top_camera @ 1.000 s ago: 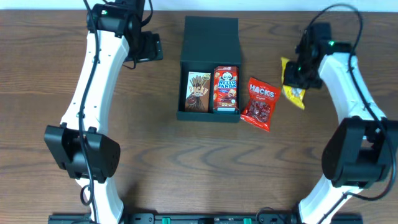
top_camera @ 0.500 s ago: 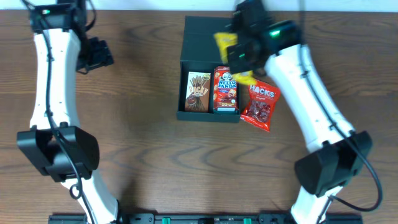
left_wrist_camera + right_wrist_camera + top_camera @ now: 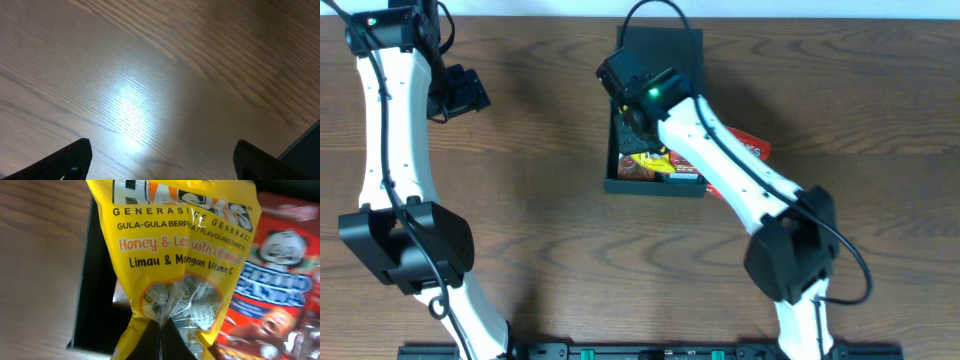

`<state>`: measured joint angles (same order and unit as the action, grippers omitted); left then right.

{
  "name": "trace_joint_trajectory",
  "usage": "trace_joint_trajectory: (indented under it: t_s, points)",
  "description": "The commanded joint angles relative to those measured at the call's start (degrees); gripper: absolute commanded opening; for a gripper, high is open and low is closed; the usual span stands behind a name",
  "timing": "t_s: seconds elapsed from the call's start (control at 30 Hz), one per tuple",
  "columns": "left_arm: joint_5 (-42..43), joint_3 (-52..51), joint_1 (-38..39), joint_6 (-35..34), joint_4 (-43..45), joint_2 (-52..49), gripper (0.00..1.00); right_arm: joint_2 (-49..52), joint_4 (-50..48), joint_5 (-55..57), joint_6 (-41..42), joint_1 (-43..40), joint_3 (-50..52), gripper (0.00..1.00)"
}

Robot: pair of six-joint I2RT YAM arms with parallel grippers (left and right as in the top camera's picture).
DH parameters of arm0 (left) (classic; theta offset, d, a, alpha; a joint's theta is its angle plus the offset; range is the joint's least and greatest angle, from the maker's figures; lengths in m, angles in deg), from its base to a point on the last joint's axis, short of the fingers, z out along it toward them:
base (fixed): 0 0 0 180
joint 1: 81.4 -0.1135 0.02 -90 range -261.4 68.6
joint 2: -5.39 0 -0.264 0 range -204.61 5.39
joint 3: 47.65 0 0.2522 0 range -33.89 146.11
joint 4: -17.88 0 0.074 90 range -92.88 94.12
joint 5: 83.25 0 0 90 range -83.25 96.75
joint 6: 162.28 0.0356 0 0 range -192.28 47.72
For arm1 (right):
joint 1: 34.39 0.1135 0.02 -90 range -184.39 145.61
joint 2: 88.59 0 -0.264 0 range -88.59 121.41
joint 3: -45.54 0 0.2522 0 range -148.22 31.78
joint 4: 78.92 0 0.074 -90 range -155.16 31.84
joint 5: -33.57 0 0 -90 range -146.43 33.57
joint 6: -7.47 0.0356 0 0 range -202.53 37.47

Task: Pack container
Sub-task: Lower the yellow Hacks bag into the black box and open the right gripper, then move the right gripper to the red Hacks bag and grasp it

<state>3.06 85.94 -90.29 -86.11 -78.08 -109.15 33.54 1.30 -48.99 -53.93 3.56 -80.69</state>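
The dark teal-green container point(image 3: 662, 48) stands open at the table's middle back, its lid flap lying behind it. My right gripper point(image 3: 162, 340) is shut on a yellow Hacks candy bag point(image 3: 175, 265) and holds it over the container's inside point(image 3: 95, 295). The bag shows yellow under the right arm in the overhead view point(image 3: 650, 160). A red Hello Panda box point(image 3: 280, 300) lies in the container beside the bag. A brown Pocky box point(image 3: 635, 174) is mostly hidden under the bag. My left gripper point(image 3: 160, 162) is open and empty over bare table at the far left.
A red Hacks candy bag point(image 3: 752, 150) lies on the table just right of the container, mostly hidden by my right arm. The table's back edge runs just behind the container's lid.
My right arm has swung left from the table's right side with the yellow bag, bringing it over the container. My left arm has swung further left.
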Motion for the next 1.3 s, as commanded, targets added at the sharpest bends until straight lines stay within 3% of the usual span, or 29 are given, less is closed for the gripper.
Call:
trace_joint_trajectory:
  t_s: [0.0, 0.57, 0.63, 0.67, 0.77, 0.83, 0.93, 1.13, 1.27]
  points:
    - [0.76, 1.25, -0.09, 0.57, -0.33, 1.25, 0.92, 1.2, -0.04, -0.42, 2.73, 0.33, -0.94, 0.02]
    - [0.79, 1.25, -0.09, 0.57, -0.07, 1.25, 0.92, 5.31, -4.15, -1.62, 2.47, 0.37, -0.94, 0.04]
    - [0.76, 1.25, -0.09, 0.57, -0.04, 1.25, 0.92, 5.31, -4.81, -1.68, 2.14, 0.37, -0.94, 0.48]
    - [0.76, 1.25, -0.09, 0.57, -0.04, 1.25, 0.92, 5.29, -5.38, -1.86, 0.79, 0.37, -0.94, 0.58]
    - [0.76, 1.25, -0.09, 0.57, -0.04, 1.25, 0.92, 5.14, -5.09, -1.86, -1.75, 0.37, -1.16, 0.62]
    - [0.74, 1.25, -0.09, 0.59, -0.04, 1.25, 0.92, 4.81, -4.42, -1.84, -2.14, 0.33, -1.25, 0.61]
    - [0.74, 1.25, -0.09, 0.57, -0.07, 1.25, 0.92, 3.48, -3.15, -1.73, -4.22, 0.24, -1.81, 0.49]
    - [0.72, 1.25, -0.09, 0.59, 0.09, 1.22, 0.93, -4.07, -0.13, 3.54, -8.74, -1.79, -2.62, 0.46]
    - [0.74, 1.25, -0.09, 0.61, 0.11, 1.22, 0.93, -9.07, 5.35, 8.17, -8.72, -9.29, -2.62, 0.47]
